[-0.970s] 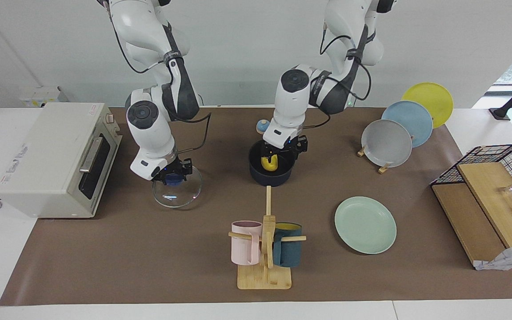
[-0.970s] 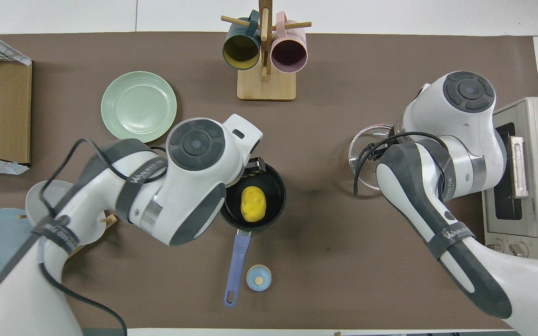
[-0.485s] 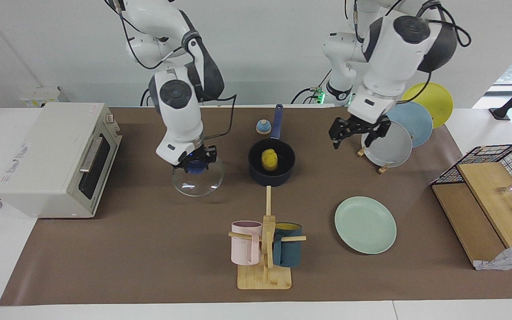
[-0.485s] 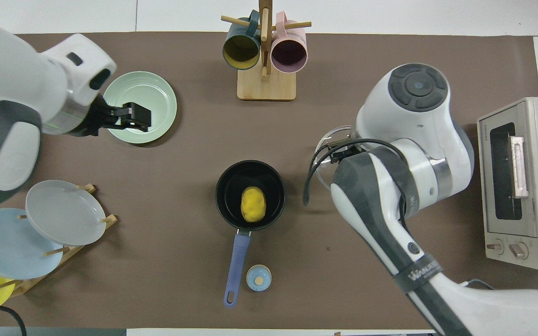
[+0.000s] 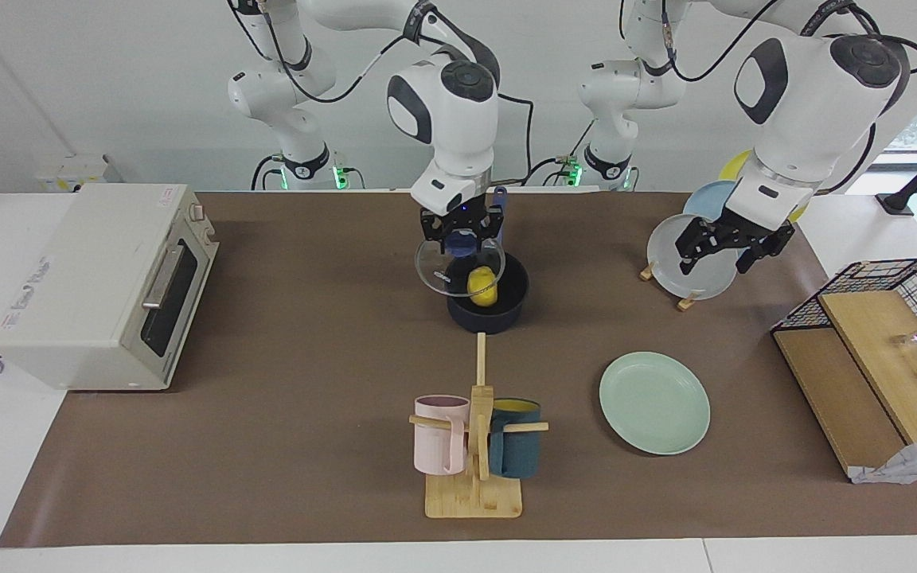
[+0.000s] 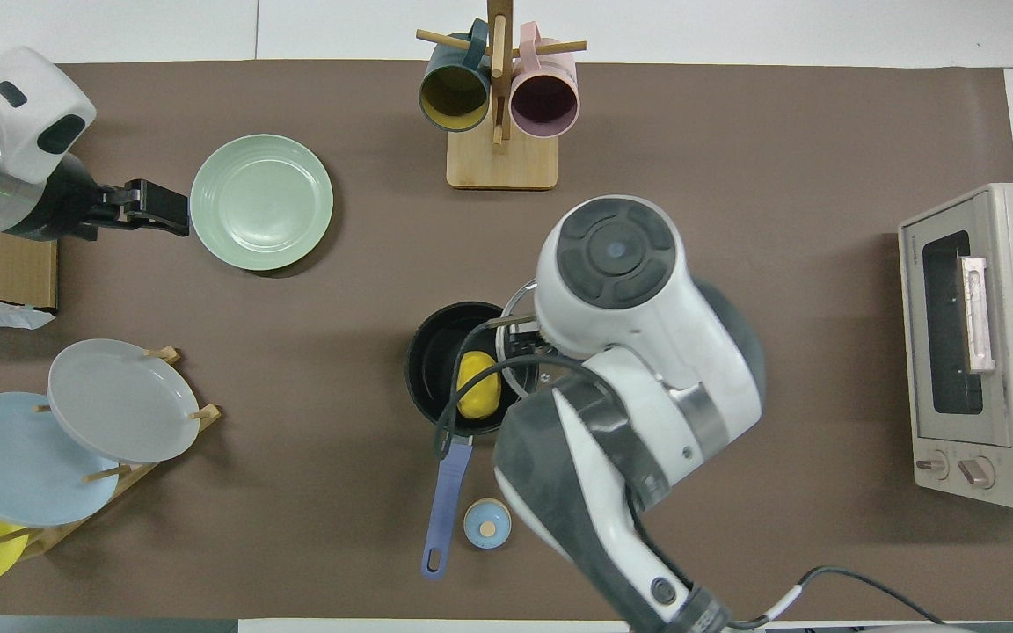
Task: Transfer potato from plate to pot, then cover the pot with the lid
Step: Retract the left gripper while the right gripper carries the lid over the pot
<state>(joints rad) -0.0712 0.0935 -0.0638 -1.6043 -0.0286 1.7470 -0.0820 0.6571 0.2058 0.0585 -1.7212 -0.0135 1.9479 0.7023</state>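
Observation:
The yellow potato (image 5: 482, 287) lies in the navy pot (image 5: 487, 317), also in the overhead view (image 6: 477, 396). The pot (image 6: 434, 352) has its blue handle (image 6: 446, 492) toward the robots. My right gripper (image 5: 461, 240) is shut on the dark blue knob of the glass lid (image 5: 436, 272). It holds the lid tilted just above the pot, toward the right arm's end of it. The mint-green plate (image 5: 654, 403) is bare. My left gripper (image 5: 727, 248) is open and empty, raised near the mint-green plate.
A toaster oven (image 5: 100, 278) stands at the right arm's end. A mug tree (image 5: 474, 446) stands farther from the robots than the pot. A rack of plates (image 5: 693, 259) and a wire basket (image 5: 888, 306) are at the left arm's end. A small blue bell (image 6: 486, 523) stands beside the pot handle.
My right gripper has carried the lid from the table near the oven up and over to the pot. My left gripper has let go of the potato and drawn away toward the wire basket.

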